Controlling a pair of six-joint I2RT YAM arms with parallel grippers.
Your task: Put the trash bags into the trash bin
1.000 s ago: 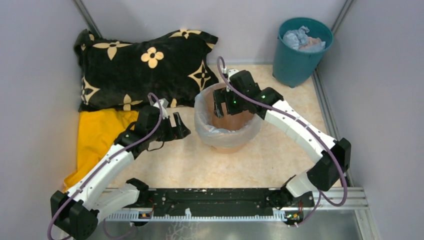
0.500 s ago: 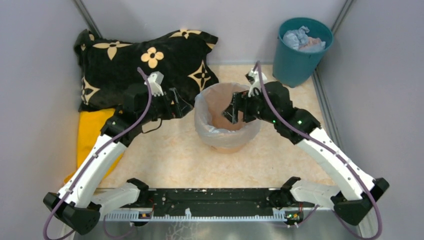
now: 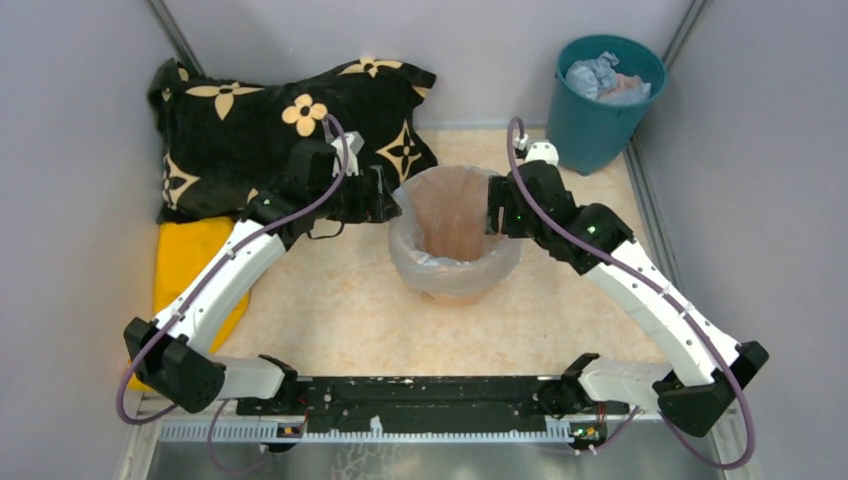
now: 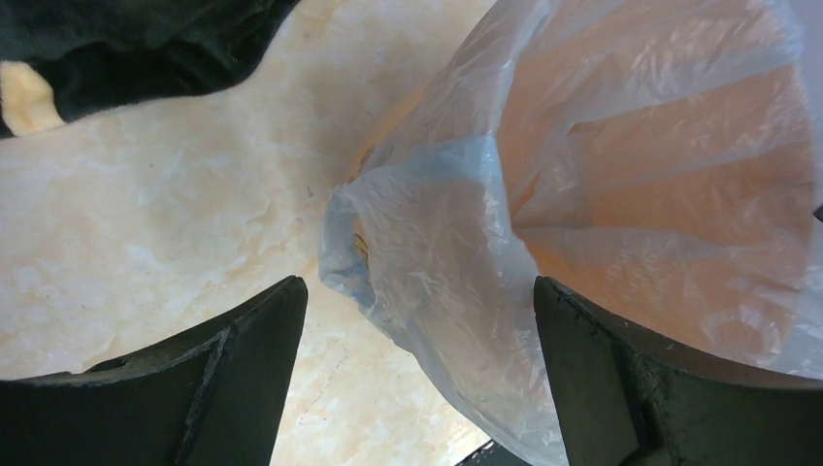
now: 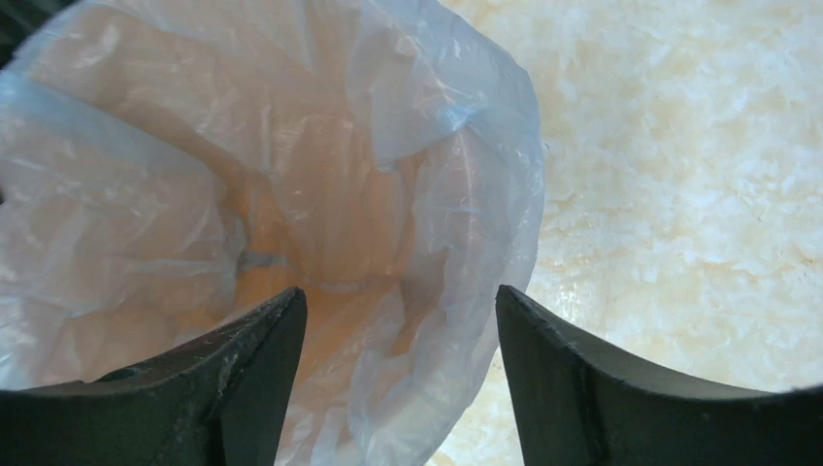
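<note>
The peach-orange trash bin (image 3: 458, 283) stands mid-floor, lined with a see-through pale blue trash bag (image 3: 408, 245) whose edge folds over the rim. My left gripper (image 3: 385, 198) is open at the bin's left rim; in the left wrist view the bag's folded edge (image 4: 437, 262) lies between its fingers (image 4: 233, 379), with the bin (image 4: 679, 194) showing through the film. My right gripper (image 3: 494, 212) is open at the right rim; in the right wrist view the bag's edge (image 5: 466, 223) over the bin (image 5: 330, 243) lies between its fingers (image 5: 573, 388). Neither holds anything.
A black pillow with tan flowers (image 3: 290, 130) lies at back left, a yellow cloth (image 3: 195, 270) in front of it. A dark teal bucket (image 3: 600, 100) with crumpled film stands at back right. Grey walls close in both sides.
The left gripper has moved up and right to the bin's left rim. The right gripper has come out of the bin's inside to its right rim. The right arm's elbow has swung outward.
</note>
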